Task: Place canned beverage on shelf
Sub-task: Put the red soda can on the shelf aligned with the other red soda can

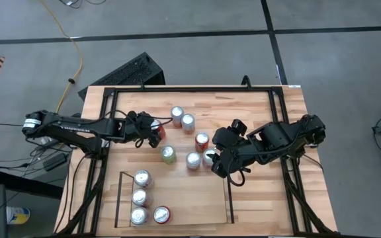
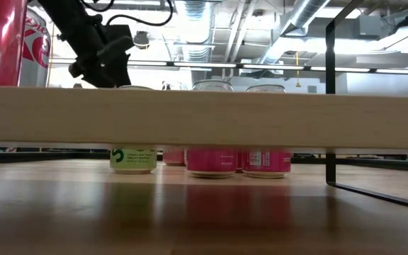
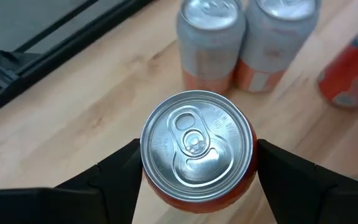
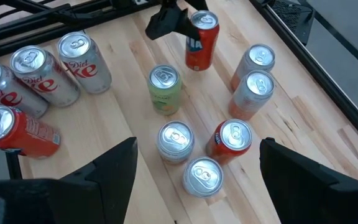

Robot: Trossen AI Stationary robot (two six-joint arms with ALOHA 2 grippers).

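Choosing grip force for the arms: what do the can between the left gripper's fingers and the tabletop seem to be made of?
The can looks like thin aluminium: a bare brushed silver lid with pull tab above an orange printed wall. The tabletop looks like light wood planking, with visible grain and seams and a smooth finish.

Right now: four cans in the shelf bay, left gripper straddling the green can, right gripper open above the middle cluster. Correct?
One error: the left gripper straddles an orange-red can, not the green can, which stands free nearby. The left wrist view shows it. The rest holds: four cans in the shelf bay, right gripper open above the middle cluster.
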